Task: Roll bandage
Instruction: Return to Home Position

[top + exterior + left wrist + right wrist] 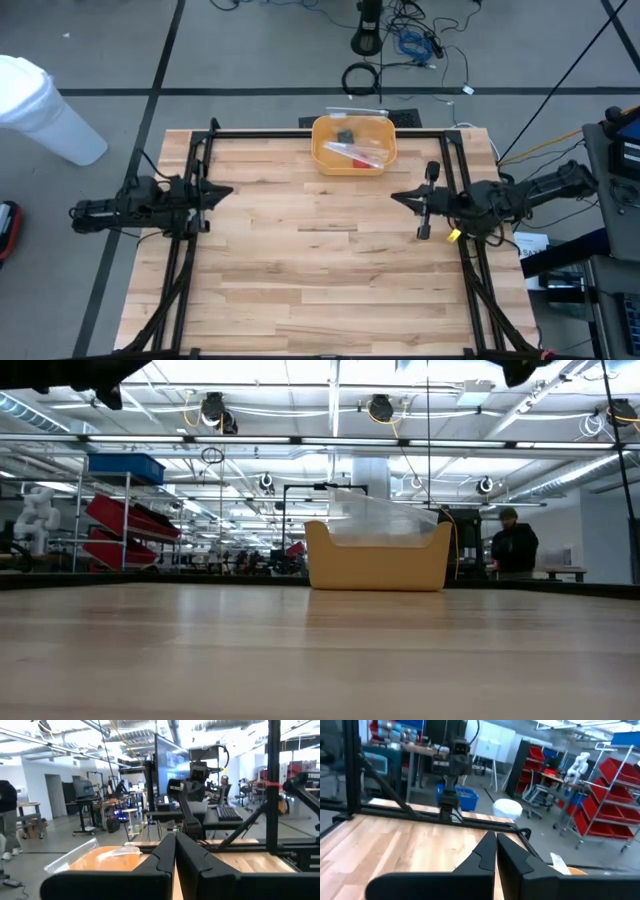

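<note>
1. Sitting in a clear bag (368,148) in the yellow bin (320,140), far middle of the table (300,270), is the red bandage (357,157).
2. It looks soft and light; best lifted by the bag.
3. At the sides, the left gripper (228,192) and right gripper (396,197) have closed, empty jaws.

The left tool (175,840), fingers pressed together, faces across the counter (250,862) toward the right arm (192,795), with the yellow bin (102,861) holding a clear bag (75,854) nearby.
</note>
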Controlling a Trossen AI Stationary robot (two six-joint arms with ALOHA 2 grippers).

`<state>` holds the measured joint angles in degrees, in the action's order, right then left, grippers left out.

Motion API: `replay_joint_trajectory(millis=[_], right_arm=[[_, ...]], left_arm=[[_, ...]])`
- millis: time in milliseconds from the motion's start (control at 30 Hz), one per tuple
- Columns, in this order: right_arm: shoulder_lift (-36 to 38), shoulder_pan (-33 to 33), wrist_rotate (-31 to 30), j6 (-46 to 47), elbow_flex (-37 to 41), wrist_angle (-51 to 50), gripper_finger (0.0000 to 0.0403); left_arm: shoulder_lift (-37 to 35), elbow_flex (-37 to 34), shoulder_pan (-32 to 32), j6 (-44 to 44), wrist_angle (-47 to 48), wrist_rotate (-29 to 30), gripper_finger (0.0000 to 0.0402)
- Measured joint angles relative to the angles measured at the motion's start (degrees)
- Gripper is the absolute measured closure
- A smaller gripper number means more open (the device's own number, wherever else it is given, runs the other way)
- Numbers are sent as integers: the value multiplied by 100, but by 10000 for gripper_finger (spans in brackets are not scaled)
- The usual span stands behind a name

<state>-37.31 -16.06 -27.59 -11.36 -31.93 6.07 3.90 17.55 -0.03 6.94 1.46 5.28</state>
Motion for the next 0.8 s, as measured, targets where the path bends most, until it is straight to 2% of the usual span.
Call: replay_joint_trajectory(millis=[233,467,633,800], right_arm=[[875,47,412,-4,678,946,403],[1451,49,373,326,1190,889,403],[1604,51,545,760,1424,714,403],[1581,141,548,1186,1640,362,403]], left_arm=[[-164,-209,0,239,180,-57,385],[-164,-226,0,92,226,-78,385],[-164,-226,0,80,570,-74,385],[-170,-356,0,-550,1002,-72,385]])
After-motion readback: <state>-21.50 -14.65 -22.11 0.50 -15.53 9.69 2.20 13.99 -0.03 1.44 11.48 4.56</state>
